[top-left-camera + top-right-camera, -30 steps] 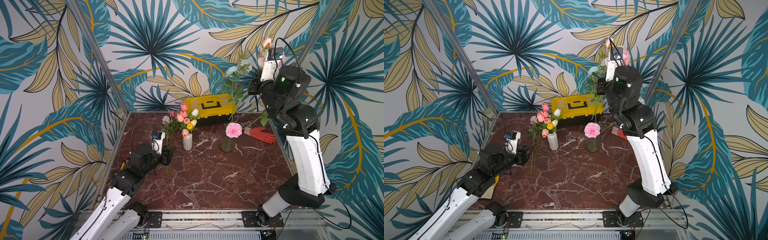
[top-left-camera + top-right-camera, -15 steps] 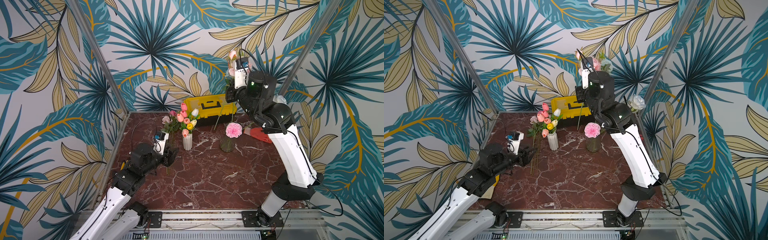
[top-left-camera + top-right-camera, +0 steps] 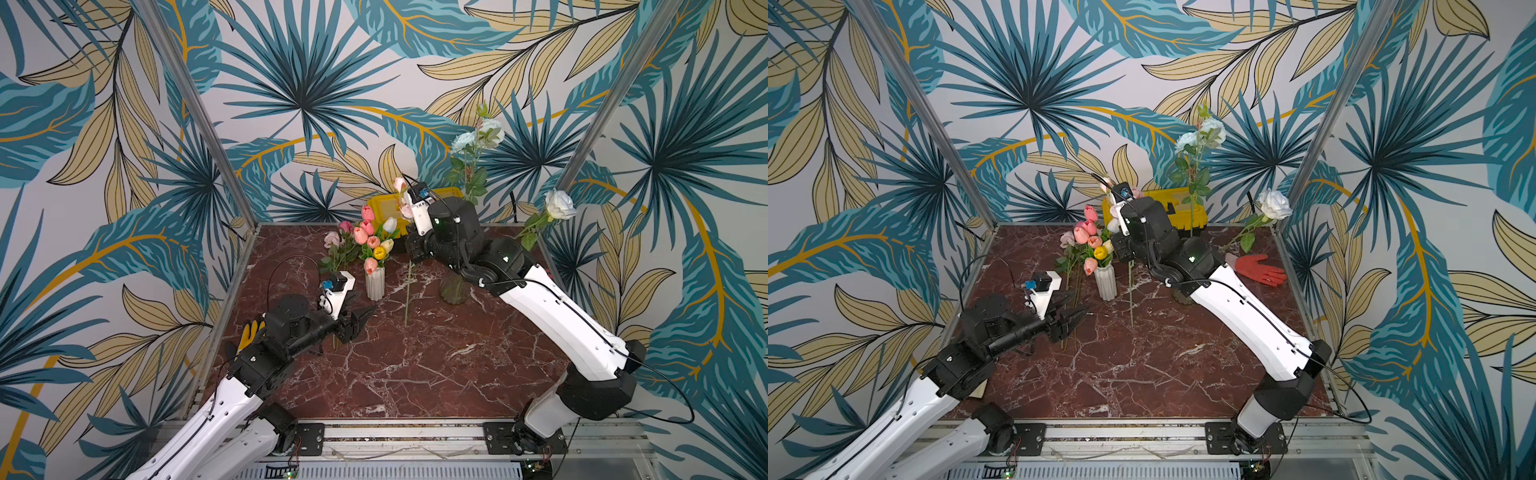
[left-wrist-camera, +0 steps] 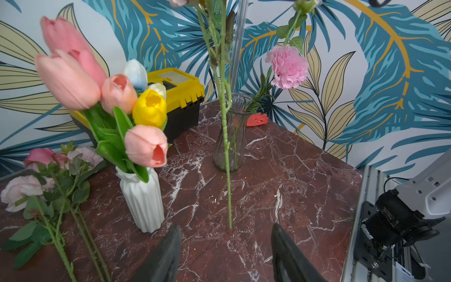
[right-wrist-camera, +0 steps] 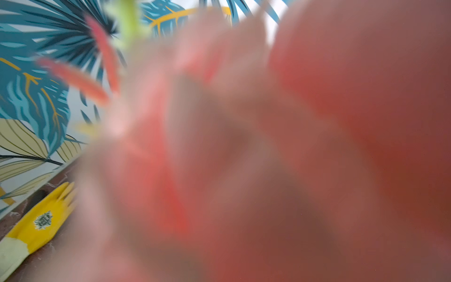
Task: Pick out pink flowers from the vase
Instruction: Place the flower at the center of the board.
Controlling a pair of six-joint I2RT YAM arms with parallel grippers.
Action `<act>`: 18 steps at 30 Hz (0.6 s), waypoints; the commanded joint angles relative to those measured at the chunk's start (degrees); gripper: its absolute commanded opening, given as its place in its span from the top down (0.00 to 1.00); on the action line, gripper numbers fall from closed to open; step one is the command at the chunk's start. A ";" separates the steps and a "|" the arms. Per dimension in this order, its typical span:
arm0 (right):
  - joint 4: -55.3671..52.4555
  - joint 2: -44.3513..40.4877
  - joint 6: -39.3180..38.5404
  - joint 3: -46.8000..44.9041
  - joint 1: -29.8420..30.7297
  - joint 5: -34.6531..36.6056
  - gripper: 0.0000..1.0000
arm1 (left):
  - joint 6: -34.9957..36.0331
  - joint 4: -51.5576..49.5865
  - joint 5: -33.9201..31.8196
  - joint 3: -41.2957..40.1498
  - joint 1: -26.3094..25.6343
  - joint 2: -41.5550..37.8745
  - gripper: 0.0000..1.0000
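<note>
**Left claw** (image 3: 360, 321): the jaws stand wide with nothing between them. It sits well above the desk (image 3: 415, 374).

**Right claw** (image 3: 412, 252): it is closed on the stem of a pink flower (image 3: 400, 185). The stem hangs upright from this claw. Its lower tip hangs in the air above the desk just ahead of the left claw's fingertips (image 4: 170, 254), not touching them. Blurred pink petals fill the right wrist view.

**Other pink flowers:**
- The carnation (image 4: 288, 69) stands in the glass vase (image 4: 228, 136), beyond the held stem as seen from the left claw.
- The roses (image 4: 48, 168) lie on the desk beside the left claw. In both top views their stems pass beneath it.
- The pink tulips (image 4: 70, 73) stand in the white vase (image 4: 144, 197), near the left claw.

**Markings:** the yellow glove (image 5: 41, 219), behind the left claw at the desk edge, carries a dark round emblem. Its lettering is too blurred to read.
</note>
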 commanded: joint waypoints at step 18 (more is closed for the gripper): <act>12.27 -11.47 8.96 -12.40 4.04 -3.17 1.00 | 0.55 16.84 7.98 0.40 -3.20 14.52 0.57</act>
